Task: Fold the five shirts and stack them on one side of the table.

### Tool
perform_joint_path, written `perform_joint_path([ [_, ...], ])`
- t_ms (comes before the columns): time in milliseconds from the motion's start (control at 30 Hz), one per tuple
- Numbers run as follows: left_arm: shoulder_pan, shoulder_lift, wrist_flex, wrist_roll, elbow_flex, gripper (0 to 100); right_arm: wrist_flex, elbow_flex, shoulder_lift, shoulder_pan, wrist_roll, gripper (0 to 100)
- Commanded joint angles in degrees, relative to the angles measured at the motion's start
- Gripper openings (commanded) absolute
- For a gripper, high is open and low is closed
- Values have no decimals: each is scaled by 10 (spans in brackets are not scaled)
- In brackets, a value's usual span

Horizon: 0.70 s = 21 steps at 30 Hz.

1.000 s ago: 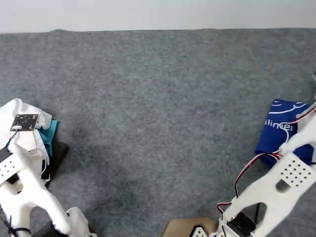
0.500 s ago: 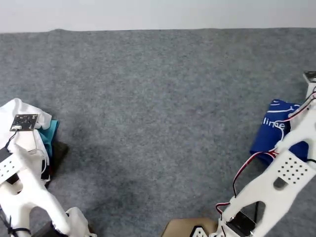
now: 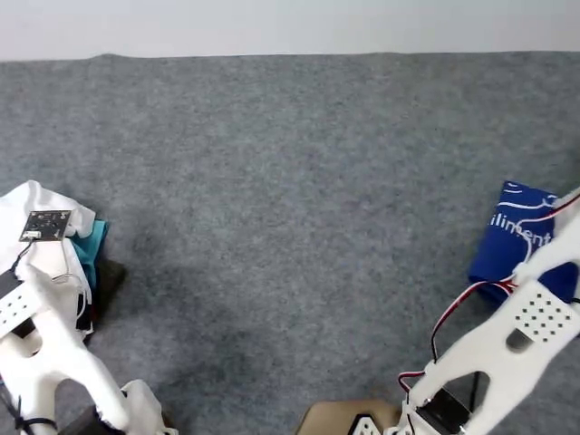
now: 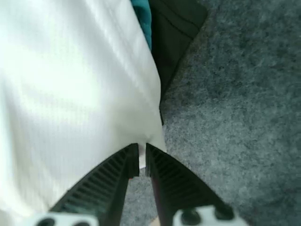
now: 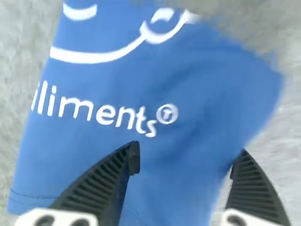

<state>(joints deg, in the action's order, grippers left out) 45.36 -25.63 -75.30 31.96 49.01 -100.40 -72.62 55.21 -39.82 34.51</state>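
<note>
Your stack at the left edge of the table (image 3: 290,181) has a white shirt (image 3: 36,201) over a teal shirt (image 3: 93,245) and a dark shirt (image 3: 109,276) (more I can't count), with the left gripper (image 4: 141,153) pinched on the white hem. The folded blue shirt (image 3: 526,240) lies far right beneath the spread jaws of the right gripper (image 5: 187,159), not yet stacked.

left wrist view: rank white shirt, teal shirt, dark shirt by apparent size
1. white shirt: largest by far, though it lies nearest the camera.
2. dark shirt: partly covered.
3. teal shirt: just a sliver between them.
</note>
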Motion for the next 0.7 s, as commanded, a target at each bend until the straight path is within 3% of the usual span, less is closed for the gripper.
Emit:
perform_joint_path([
  [0, -2, -5, -6, 4, -6, 43, -24, -43, -74, 0, -11, 299],
  [333, -3, -5, -6, 4, -6, 43, -21, 45, -84, 24, -8, 6],
  [667, -3, -5, -4, 4, -7, 43, -25, 84, -3, -64, -10, 9],
])
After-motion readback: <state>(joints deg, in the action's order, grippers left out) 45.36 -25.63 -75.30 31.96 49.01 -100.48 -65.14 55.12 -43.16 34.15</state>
